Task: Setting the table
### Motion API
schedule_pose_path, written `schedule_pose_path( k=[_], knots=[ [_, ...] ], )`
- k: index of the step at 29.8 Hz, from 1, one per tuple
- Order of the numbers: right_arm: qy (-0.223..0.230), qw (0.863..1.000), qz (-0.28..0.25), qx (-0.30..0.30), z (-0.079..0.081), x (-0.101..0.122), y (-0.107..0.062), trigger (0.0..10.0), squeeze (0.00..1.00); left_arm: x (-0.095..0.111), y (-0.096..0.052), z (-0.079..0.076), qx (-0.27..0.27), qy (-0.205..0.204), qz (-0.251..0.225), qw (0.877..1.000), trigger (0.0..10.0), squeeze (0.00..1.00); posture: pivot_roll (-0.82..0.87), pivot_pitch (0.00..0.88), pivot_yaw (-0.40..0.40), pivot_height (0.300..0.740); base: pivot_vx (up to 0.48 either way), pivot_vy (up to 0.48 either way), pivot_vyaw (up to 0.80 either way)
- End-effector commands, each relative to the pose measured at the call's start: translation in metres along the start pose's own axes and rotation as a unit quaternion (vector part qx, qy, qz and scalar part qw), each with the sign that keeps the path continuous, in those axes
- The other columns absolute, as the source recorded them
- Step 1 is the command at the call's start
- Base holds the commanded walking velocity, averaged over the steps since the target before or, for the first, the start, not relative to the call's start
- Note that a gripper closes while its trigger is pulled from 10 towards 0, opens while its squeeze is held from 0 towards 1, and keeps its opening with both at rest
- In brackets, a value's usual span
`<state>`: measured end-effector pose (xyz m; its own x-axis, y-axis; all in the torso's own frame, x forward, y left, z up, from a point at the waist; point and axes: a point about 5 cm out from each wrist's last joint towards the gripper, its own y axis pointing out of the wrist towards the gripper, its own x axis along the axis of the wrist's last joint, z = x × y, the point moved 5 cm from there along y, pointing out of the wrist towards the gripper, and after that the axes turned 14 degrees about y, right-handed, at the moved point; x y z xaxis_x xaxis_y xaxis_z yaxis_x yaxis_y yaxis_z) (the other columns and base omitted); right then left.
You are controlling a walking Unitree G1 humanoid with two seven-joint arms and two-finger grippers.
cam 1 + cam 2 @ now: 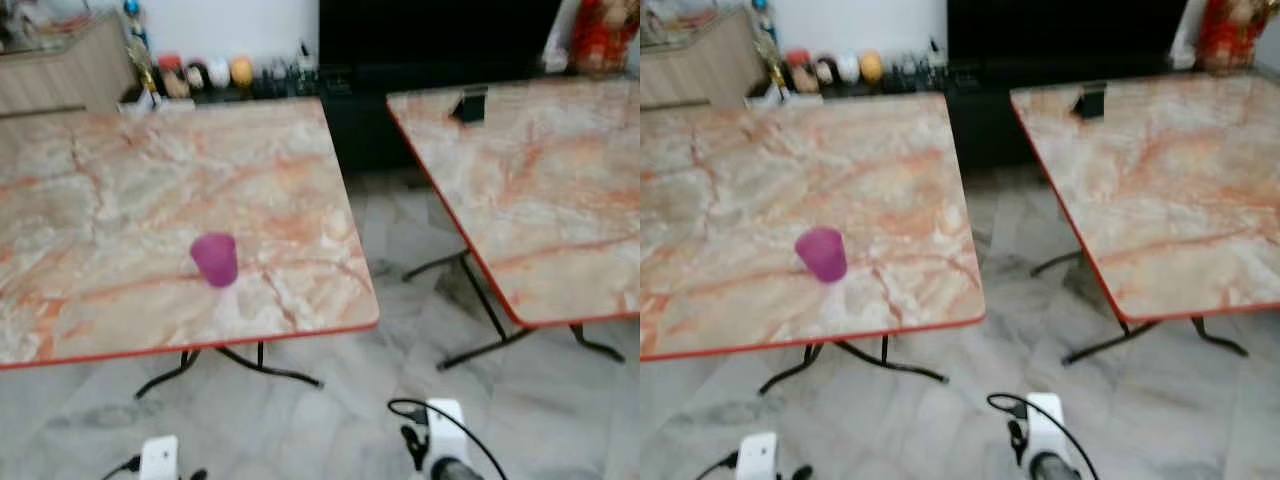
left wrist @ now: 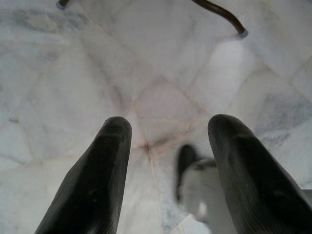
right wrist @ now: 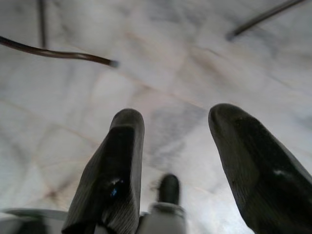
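Your left hand (image 2: 165, 170) and right hand (image 3: 175, 165) hang spread and empty over the floor, likely idle while walking. The purple cup (image 1: 214, 259) stands upright near the left worktop's (image 1: 120, 200) near edge, within reach.

A purple cup (image 1: 821, 254) stands upright on the left marble-patterned table (image 1: 790, 190), toward its near edge, nothing touching it. Across a gap of grey tiled floor (image 1: 1020, 250) sits a second table (image 1: 1160, 190) with the same red-trimmed top, and a small dark object (image 1: 1090, 102) rests near its far edge. Black folding legs (image 1: 855, 365) show under both. Small round items (image 1: 835, 68) line a low shelf behind. Both arms' wrists peek in at the bottom, hanging low.
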<state>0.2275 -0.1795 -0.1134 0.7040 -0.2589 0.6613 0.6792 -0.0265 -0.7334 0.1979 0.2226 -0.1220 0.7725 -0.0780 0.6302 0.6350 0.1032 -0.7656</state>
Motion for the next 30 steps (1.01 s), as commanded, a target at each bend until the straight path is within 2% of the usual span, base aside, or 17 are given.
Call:
schedule_pose_path(
  k=[1, 11, 17, 19, 24, 26, 30],
  knots=[
    [0.003, 1.0, -0.003, 0.009, 0.009, 0.0, 0.001, 10.0, 0.0, -0.001, -0.001, 0.009, 0.008, 0.012, 0.004, 1.0, 10.0, 0.0, -0.06, 0.0, 0.031, 0.74, 0.0, 0.0, 0.0],
    [0.011, 1.0, -0.008, -0.002, 0.004, 0.001, 0.0, 10.0, 0.0, 0.015, 0.002, 0.008, 0.011, 0.015, -0.025, 1.0, 10.0, 0.0, -0.05, 0.0, 0.025, 0.74, 0.0, 0.0, 0.0],
    [0.013, 1.0, -0.007, -0.008, 0.003, 0.0, 0.0, 10.0, 0.0, 0.039, 0.005, 0.007, 0.017, 0.028, -0.07, 0.997, 10.0, 0.0, -0.06, 0.0, 0.028, 0.74, 0.0, 0.0, 0.0],
    [0.014, 1.0, -0.006, -0.011, 0.002, -0.001, 0.0, 10.0, 0.0, 0.062, 0.003, 0.008, 0.025, 0.037, -0.129, 0.991, 10.0, 0.0, -0.06, 0.0, 0.028, 0.74, 0.0, 0.0, 0.0],
    [0.014, 1.0, -0.005, -0.013, 0.001, -0.002, 0.0, 10.0, 0.0, 0.083, -0.005, 0.015, 0.039, 0.043, -0.194, 0.979, 10.0, 0.0, -0.05, 0.0, 0.028, 0.74, 0.0, 0.0, 0.0],
    [0.015, 1.0, -0.004, -0.015, 0.001, -0.002, 0.0, 10.0, 0.0, 0.09, -0.016, 0.014, 0.04, 0.063, -0.238, 0.968, 10.0, 0.0, -0.05, 0.0, 0.03, 0.74, 0.0, 0.0, 0.0],
    [0.016, 1.0, -0.003, -0.017, 0.0, -0.002, 0.0, 10.0, 0.0, 0.093, -0.037, 0.015, 0.048, 0.079, -0.286, 0.954, 10.0, 0.0, -0.04, 0.0, 0.031, 0.74, 0.0, 0.0, 0.0]
  ],
)
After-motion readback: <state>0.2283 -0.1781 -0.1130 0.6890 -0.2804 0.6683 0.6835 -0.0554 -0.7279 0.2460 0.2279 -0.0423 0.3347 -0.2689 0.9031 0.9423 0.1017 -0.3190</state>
